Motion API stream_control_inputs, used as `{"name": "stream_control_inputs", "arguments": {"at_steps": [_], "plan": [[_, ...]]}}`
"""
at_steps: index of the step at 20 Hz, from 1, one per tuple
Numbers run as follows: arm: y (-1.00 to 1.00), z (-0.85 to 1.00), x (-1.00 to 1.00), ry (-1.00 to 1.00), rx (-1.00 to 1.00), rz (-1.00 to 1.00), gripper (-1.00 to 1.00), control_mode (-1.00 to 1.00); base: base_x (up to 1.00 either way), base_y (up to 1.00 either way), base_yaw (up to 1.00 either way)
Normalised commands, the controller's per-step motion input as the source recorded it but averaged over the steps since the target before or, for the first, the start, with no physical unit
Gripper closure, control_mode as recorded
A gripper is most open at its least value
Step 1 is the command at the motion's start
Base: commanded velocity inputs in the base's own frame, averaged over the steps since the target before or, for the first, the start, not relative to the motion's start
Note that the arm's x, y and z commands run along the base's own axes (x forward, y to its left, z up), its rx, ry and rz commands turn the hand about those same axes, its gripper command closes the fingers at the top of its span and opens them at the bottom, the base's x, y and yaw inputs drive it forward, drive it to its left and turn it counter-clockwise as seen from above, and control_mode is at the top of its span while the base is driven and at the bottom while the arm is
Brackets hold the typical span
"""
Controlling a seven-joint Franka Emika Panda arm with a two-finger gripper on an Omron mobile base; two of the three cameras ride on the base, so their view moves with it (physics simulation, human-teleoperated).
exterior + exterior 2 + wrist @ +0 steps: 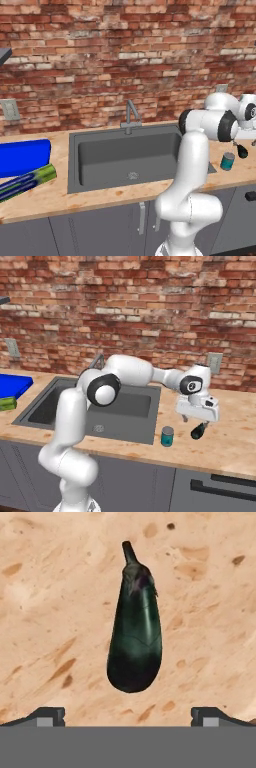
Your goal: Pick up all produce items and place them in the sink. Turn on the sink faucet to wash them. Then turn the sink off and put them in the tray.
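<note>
The gripper hangs wide open, holding nothing, right above the eggplant. The eggplant lies on the worktop right of the sink, beside a teal can near the front edge.

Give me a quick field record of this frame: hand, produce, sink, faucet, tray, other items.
hand: open, poised over the eggplant, fingers apart, holding nothing
produce: one dark eggplant lying on the wooden counter, right of the sink, stem pointing away from the hand camera
sink: dark grey basin, nothing in it, round drain visible
faucet: grey tap behind the basin, no water seen
tray: blue, far left of the counter
other items: teal can near the eggplant; green-and-blue striped object in front of the tray
</note>
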Motion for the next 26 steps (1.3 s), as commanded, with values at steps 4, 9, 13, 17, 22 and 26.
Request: {"name": "stream_control_inputs", "arguments": {"at_steps": [4,9,13,17,22,26], "plan": [[-0.1,-0.28,0.02,0.11,0.0,0.0,-1.0,-1.0,0.0,0.0,0.0],[-0.03,-0.28,0.03,0.13,0.0,0.0,-1.0,-1.0,0.0,0.0,0.0],[0.0,-0.2,0.05,0.12,0.01,0.0,-1.0,-1.0,0.0,0.0,0.0],[0.0,-0.16,0.05,0.1,0.01,0.0,-1.0,-1.0,0.0,0.0,0.0],[-0.04,-0.12,0.0,0.02,0.0,0.0,-1.0,-1.0,0.0,0.0,0.0],[0.0,-0.31,0.0,0.07,-0.02,0.0,-1.0,-1.0,0.0,0.0,0.0]]}}
